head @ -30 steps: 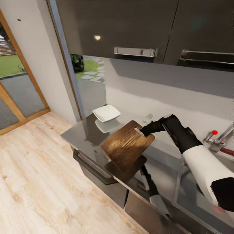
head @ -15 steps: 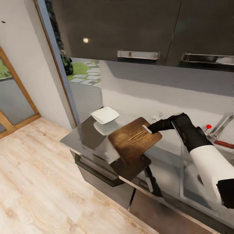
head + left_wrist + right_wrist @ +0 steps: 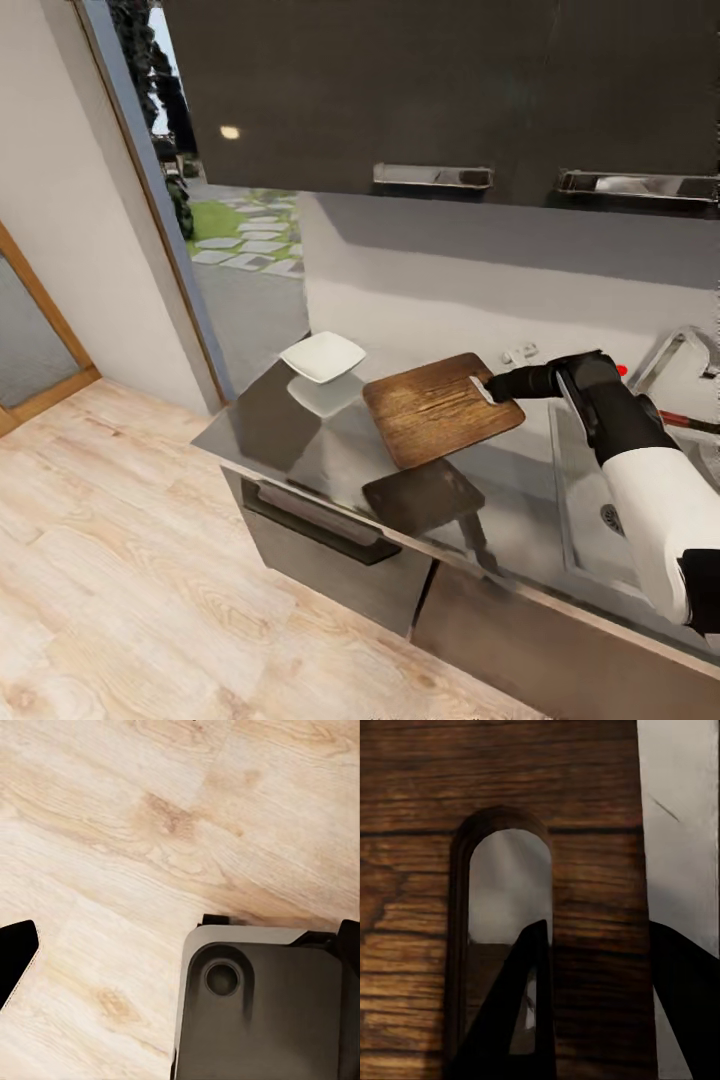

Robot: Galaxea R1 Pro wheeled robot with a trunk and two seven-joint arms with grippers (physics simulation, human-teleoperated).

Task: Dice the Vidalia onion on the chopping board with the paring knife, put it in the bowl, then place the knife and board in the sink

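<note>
A: Left side of the head view first?

B: Pale wood-plank floor [image 3: 120,560], a glass door with a wooden frame [image 3: 40,330], garden paving outside. Then the glossy grey reflective countertop [image 3: 290,440] over dark grey cabinets [image 3: 330,560].

A: What sits on it?

B: A shallow white squarish bowl [image 3: 323,356] near the back left corner, its reflection just below it on the slab.

A: And the board?

B: The dark brown wood-grain chopping board [image 3: 440,408] is to the right of the bowl, held up above the counter, roughly level, its dark shadow on the slab beneath it. Bowl and board are apart.

A: Who has it?

B: The right gripper [image 3: 490,388], on the board's right end at the handle slot. In the right wrist view the oval slot [image 3: 506,937] shows clearly, one dark finger [image 3: 521,1012] pokes through it and the other lies off the board's edge, so the wood between slot and edge is pinched between them. Closed onto the board.

A: Further right?

B: The grey steel sink [image 3: 590,480] is set in the counter under the black and white right arm [image 3: 650,490], with a round dark drain [image 3: 612,517]. A chrome angular faucet [image 3: 680,350] stands behind, red lever tip just past the arm. A reddish strip [image 3: 690,420] lies at the far right edge; too small to say what it is.

A: Left claw?

B: The left wrist view looks down at the plank floor [image 3: 112,870] and a grey part of the robot [image 3: 262,1012]. A dark tip [image 3: 16,952] shows at the edge; I can't tell how far apart the fingers are.
</note>
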